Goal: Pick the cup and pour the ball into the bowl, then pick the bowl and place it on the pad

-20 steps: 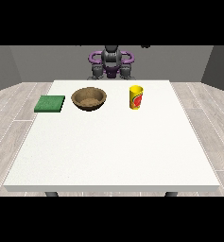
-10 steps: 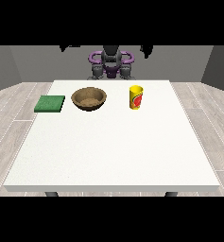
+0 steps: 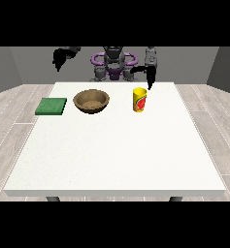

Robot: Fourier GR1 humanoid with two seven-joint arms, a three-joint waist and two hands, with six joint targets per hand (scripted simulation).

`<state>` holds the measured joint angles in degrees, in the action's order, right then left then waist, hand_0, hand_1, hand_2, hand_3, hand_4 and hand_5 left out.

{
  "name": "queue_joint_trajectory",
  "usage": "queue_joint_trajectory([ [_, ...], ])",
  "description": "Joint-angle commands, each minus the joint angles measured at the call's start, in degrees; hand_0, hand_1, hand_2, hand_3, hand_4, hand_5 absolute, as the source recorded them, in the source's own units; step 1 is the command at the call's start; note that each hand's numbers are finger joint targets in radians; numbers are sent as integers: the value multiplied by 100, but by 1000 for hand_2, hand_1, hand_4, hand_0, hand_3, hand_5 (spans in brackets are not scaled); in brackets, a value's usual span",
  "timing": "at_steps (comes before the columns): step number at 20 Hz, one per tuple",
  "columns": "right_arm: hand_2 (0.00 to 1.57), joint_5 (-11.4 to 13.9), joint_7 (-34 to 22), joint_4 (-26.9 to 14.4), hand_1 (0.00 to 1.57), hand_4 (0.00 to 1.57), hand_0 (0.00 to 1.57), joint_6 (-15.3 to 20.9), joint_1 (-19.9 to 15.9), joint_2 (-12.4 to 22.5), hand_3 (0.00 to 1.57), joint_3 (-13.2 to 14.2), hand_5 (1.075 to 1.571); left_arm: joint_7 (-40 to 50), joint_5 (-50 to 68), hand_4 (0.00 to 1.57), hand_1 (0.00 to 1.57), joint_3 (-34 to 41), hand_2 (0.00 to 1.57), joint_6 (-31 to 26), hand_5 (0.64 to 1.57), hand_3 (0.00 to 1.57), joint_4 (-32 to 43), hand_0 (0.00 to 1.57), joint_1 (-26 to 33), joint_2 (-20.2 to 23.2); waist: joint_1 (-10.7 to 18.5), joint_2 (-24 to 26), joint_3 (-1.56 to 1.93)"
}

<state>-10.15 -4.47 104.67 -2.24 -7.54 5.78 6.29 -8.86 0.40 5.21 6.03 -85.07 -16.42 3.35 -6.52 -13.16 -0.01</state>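
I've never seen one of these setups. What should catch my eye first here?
Probably the yellow cup on the white table, with the hand at the view's right hanging just behind it. Beside it sit a brown bowl and, further left, a green pad.

Black hand at the view's right (image 3: 149,78) hung fingers-down just behind and above the yellow cup with a red mark (image 3: 139,100), not touching it. Black hand at the view's left (image 3: 59,59) was raised high, well apart from that cup, fingers drooping downward.
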Motion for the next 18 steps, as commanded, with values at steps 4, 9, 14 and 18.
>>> queue_joint_trajectory([
  [4,0,-226,415,-550,0,667,0,-366,-144,281,0,363,1559,-906,126,0,0,379,0,-263,1451,0,1624,0,-532,208,-81,-135,-1],
  [9,0,-399,120,-704,0,670,0,-340,-289,407,0,539,1560,-1592,21,138,0,372,0,-283,1433,0,2701,0,-729,120,-63,71,-2],
  [14,0,-468,906,-1417,0,671,0,-850,-57,571,0,796,1563,-1808,135,189,0,537,0,-376,1423,0,3197,0,-907,238,-61,-9,0],
  [18,0,-674,666,-1300,0,675,0,-984,-203,739,0,869,1564,-2514,99,363,0,704,0,-322,1464,0,4031,0,-1067,308,-150,-60,-1],
])
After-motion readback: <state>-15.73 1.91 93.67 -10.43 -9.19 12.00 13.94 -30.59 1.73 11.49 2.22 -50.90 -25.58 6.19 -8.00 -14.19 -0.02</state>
